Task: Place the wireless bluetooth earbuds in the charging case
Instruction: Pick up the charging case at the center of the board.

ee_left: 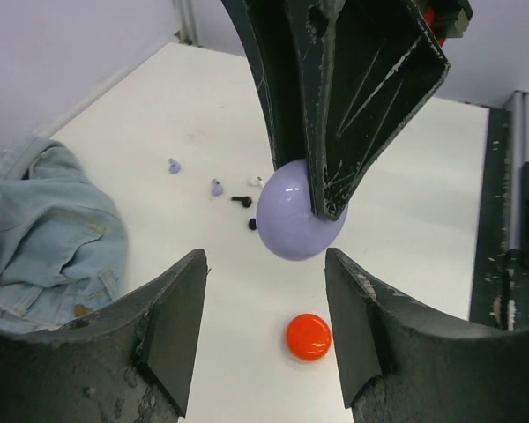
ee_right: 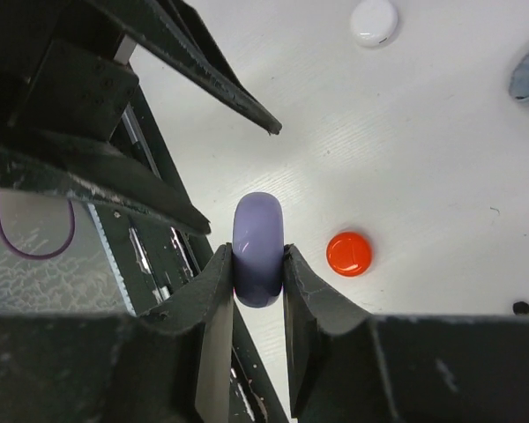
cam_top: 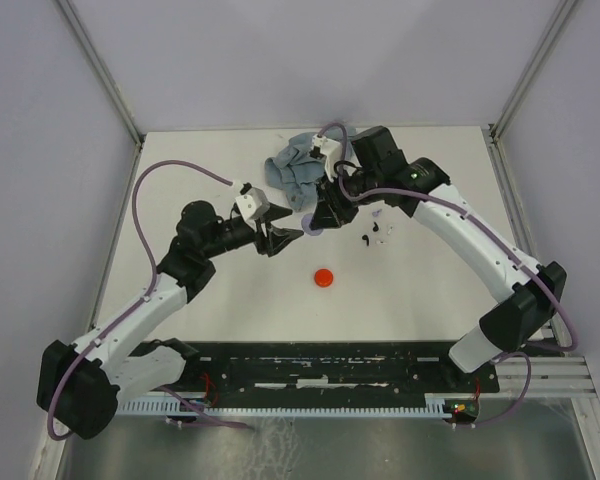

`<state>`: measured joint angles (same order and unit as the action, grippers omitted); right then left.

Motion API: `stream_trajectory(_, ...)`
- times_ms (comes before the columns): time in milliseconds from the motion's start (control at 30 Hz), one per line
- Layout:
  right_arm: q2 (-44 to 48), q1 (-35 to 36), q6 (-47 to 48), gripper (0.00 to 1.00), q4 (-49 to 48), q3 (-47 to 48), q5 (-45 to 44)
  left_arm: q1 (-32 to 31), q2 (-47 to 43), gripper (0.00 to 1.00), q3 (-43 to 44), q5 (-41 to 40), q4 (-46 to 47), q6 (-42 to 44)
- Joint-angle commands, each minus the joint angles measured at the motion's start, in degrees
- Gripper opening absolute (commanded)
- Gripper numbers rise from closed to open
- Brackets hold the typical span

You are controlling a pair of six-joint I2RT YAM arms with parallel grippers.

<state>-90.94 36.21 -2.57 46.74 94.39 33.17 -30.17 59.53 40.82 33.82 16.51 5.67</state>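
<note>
Between R gripper (ee_right: 258, 269) tips: glossy rounded lilac case (ee_right: 257, 231); L gripper (ee_left: 264, 264) gaping.

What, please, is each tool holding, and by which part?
The right tool pinches the lilac case across its broad faces; the left tool is open, holding nothing.

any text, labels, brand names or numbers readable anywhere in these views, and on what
No text can be read in any view.
lilac round case, clamped in the right gripper: plain, no marking shows.
red disc: plain.
white disc: plain.
denim cloth: no tag or print can be read.
</note>
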Motion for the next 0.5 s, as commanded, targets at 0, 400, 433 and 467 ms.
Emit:
stream_trajectory(0, 3.84, -0.24, 6.42, 0.02, -0.09, 2.05, 3.43, 4.04, -1.21, 0.63, -1.30, 15.58, 6.45, -9.37)
stream_trajectory(400, 8.02, -0.23, 15.54, 0.02, -6.68, -3.80, 14.65, 6.66, 5.23, 0.58, -0.58, 29.19, 24.17, -26.41)
stream_trajectory(433, 8.39, -0.20, 16.23, 0.02, -7.25, -4.35, 15.18, 6.63, 5.71, 0.57, -0.23, 29.47, 24.59, -26.91)
stream_trajectory(467, 8.70, -0.12, 16.92, 0.02, -7.81, -4.91, 15.83, 6.66, 6.20, 0.57, -0.12, 29.66, 25.36, -27.62)
